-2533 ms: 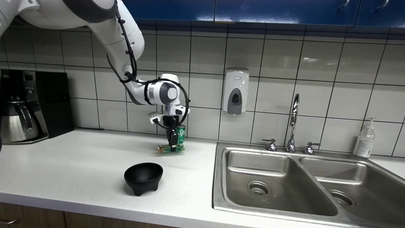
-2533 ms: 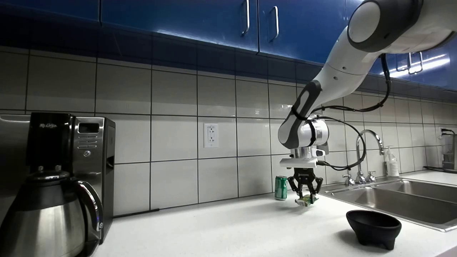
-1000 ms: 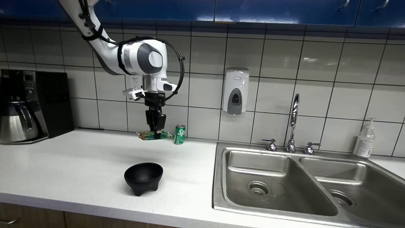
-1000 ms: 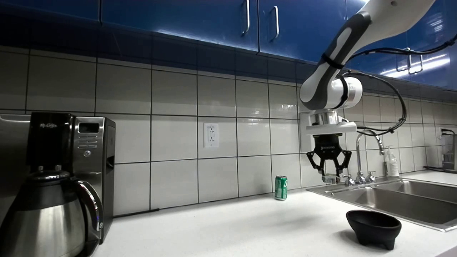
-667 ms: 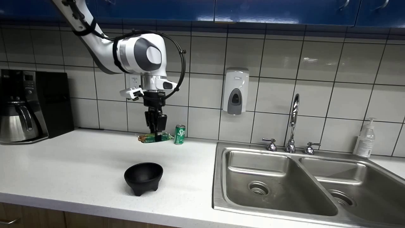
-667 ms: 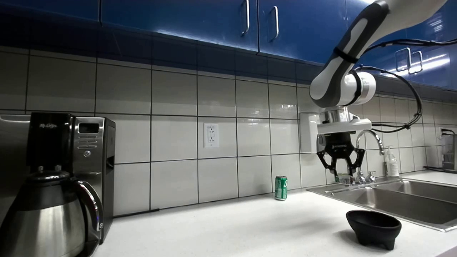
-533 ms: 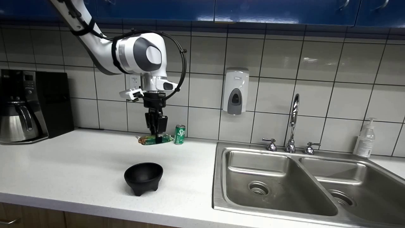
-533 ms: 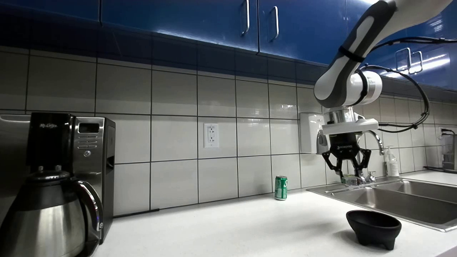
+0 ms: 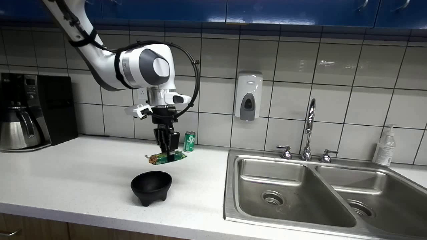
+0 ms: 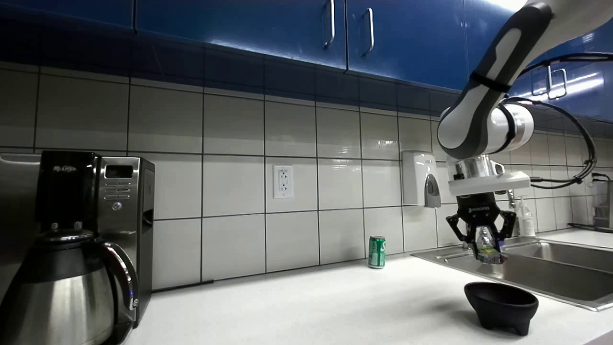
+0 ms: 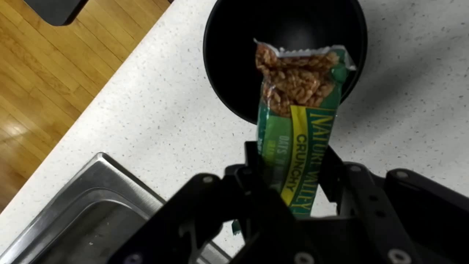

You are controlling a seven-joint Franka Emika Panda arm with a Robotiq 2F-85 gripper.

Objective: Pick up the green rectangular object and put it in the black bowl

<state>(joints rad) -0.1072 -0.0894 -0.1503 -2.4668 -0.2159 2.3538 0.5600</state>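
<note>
Held in mid-air above the white, finely speckled counter (image 11: 157, 121) is a Nature Valley granola bar (image 11: 298, 128): long and flat, in glossy green film, with a serrated silvery edge and knobbly brown granola showing at one end. The pincer (image 11: 291, 165) is partly closed, one black finger against each long side, and has hold of the bar near its middle. In both exterior views the bar hangs higher than the rim of the black bowl (image 9: 150, 191), a plain, matte, round piece that stands on the counter nearby.

Only the wrist view makes the wrapper's lettering readable, CRUNCHY on a yellow stripe; there the bar's end covers part of the bowl's mouth. The bowl's stubby feet show in the exterior views alone. The wood-plank floor (image 11: 55, 66) appears just in the wrist view, with a corner of the stainless-steel sink (image 9: 231, 186), whose two drains show in an exterior view. The green soda can (image 9: 189, 141) looks close beside the bar's end in an exterior view; in an exterior view the can (image 10: 377, 252) stands well apart from it.
</note>
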